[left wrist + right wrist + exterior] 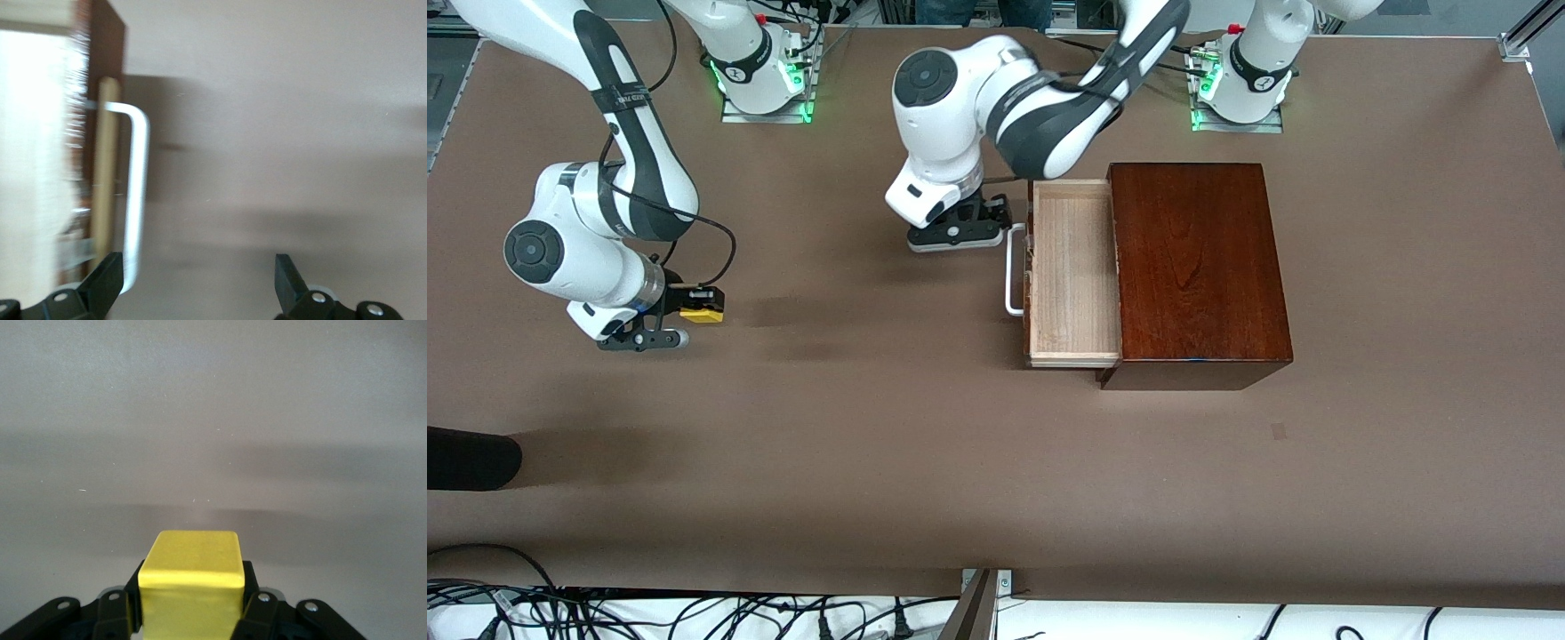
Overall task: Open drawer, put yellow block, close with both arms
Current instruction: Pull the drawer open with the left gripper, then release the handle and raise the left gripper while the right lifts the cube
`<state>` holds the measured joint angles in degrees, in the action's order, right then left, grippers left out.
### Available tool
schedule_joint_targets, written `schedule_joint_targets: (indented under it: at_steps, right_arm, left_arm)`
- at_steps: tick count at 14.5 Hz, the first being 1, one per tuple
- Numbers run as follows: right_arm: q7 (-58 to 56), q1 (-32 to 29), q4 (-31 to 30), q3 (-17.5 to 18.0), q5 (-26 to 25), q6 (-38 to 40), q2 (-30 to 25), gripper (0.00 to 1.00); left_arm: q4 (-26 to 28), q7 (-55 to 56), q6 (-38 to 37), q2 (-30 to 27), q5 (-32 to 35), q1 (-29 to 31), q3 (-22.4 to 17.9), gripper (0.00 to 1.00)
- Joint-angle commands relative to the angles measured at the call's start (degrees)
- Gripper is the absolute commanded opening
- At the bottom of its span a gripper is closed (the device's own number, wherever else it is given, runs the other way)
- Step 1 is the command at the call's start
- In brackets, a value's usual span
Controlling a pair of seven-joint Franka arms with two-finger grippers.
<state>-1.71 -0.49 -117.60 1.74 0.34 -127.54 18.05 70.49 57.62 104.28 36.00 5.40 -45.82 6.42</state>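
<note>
1. The drawer [1074, 271] stands pulled out of the dark wooden box [1196, 262], its pale inside bare, its white handle [1014, 271] facing the right arm's end of the worktop [871, 444].
2. The left claw [960, 233] hangs just beside the handle's end nearer the robots' bases, jaws spread wide, holding nothing.
3. The right claw [694, 313] is clamped on the yellow block [702, 314], held above bare worktop toward the right arm's end, well apart from the drawer.
4. In the right wrist view, the yellow block [192, 583] sits squarely between the two black fingers [257, 613].
</note>
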Motion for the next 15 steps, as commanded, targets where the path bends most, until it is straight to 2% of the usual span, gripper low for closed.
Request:
schedule_joint_targets:
  at_steps: [1,4,9,11,15]
  right_arm:
    - [0.7,0.0,0.0,0.4,0.1,1.6,-1.7,0.00]
    - [1.0,0.0,0.9,0.3,0.2,5.8,-4.2,0.00]
    - [6.9,0.4,11.1,0.6,0.2,19.1,-4.6,0.00]
    - [11.1,1.3,15.5,2.2,0.2,24.2,-4.6,0.00]
    - [21.0,1.4,21.6,8.4,0.1,31.0,-4.6,0.00]
  left_arm:
    - [1.3,-7.1,-6.3,-5.8,-3.7,4.6,0.2,1.00]
    - [1.4,-12.7,-13.4,-10.3,-5.8,10.7,0.2,1.00]
    - [2.0,-23.9,-20.4,-16.1,-8.3,20.7,0.2,1.00]
    - [2.1,-28.9,-22.5,-17.6,-9.5,24.9,0.1,1.00]
    - [10.8,-38.3,-22.7,-26.6,-10.1,33.0,-0.1,1.00]
